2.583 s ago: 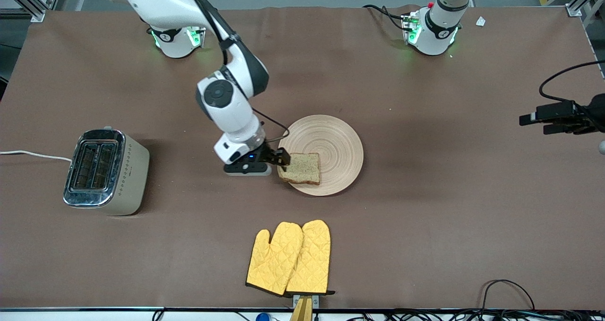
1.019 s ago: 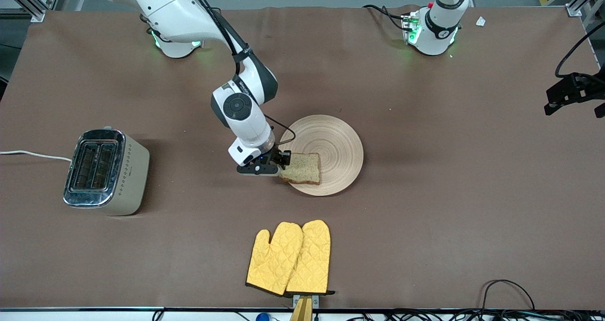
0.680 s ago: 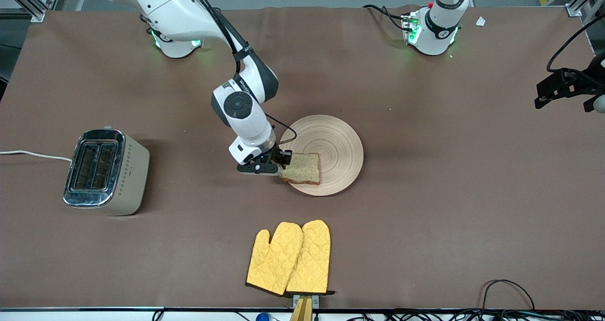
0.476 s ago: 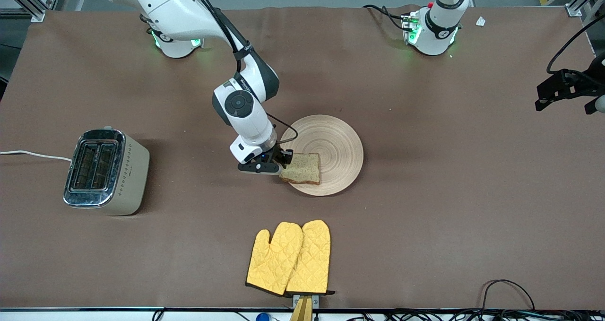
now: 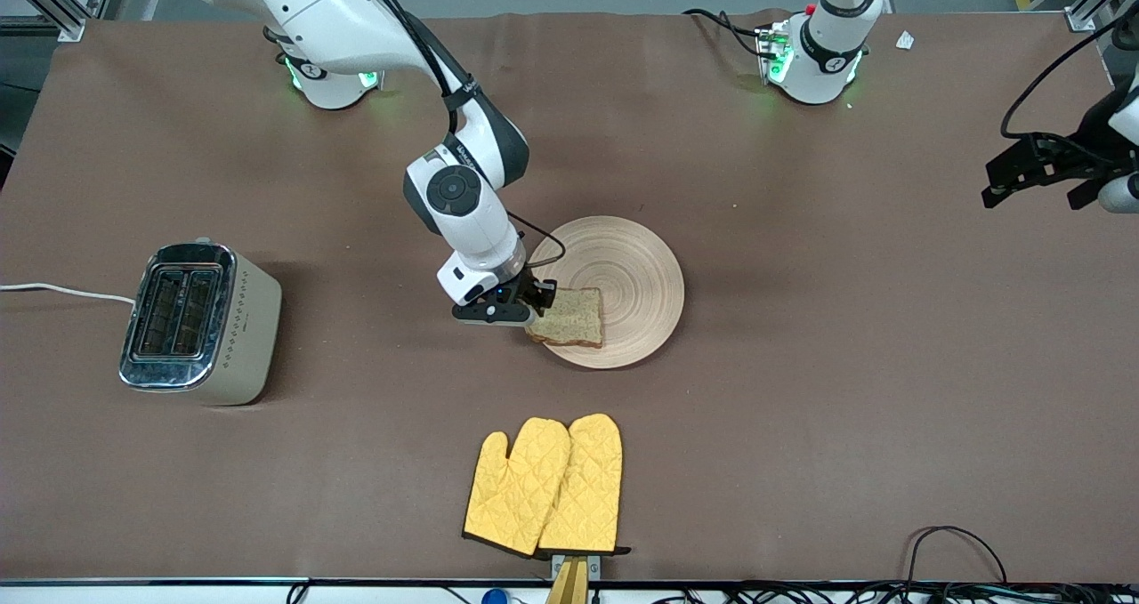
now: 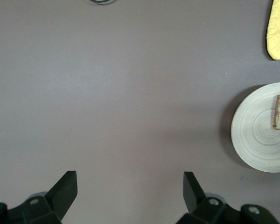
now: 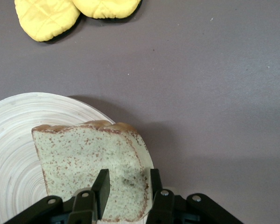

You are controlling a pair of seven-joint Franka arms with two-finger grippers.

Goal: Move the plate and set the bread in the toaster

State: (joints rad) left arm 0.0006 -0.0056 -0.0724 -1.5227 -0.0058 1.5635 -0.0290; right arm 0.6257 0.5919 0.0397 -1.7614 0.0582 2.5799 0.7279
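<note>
The bread lies flat on the wooden plate at mid-table, on the part of the rim toward the toaster, with its corner over the rim. My right gripper is low at that rim, open, its fingers straddling the slice's end. In the right wrist view one finger is over the bread and the other is just outside the crust above the plate, with the crust between. The toaster stands toward the right arm's end. My left gripper hangs open and empty in the air.
Two yellow oven mitts lie nearer to the front camera than the plate and also show in the right wrist view. The toaster's white cord runs off the table edge. Brown table cover lies between plate and toaster.
My right gripper has edged toward the bread and its fingers now straddle the slice's end. The bread and plate have not moved. My left gripper has risen a little.
</note>
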